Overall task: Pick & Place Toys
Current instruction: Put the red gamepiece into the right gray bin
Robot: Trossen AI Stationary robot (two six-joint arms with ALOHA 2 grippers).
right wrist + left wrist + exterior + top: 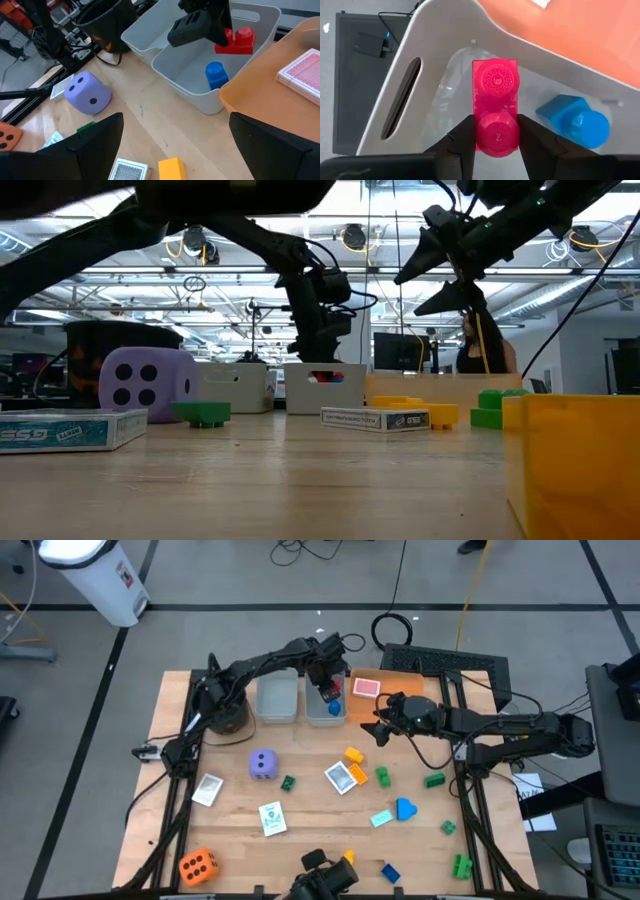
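Step in hand: placing. The left pincer pinches a small red two-stud plastic brick, holding it above the open grey plastic bin, where a small blue plastic brick already lies. The right pincer hangs spread, empty, near the flat orange tray. Next move, in my judgement: release the brick into the bin, then withdraw upward.

1. Dice: two, one purple die and one orange die.
2. Grey bins: two, side by side, the left bin and the right bin.
3. Bricks in the right bin: one, a blue brick.
4. Orange tray: one, with one red-backed deck of cards on it.
5. Green bricks on the table: five that I can count.
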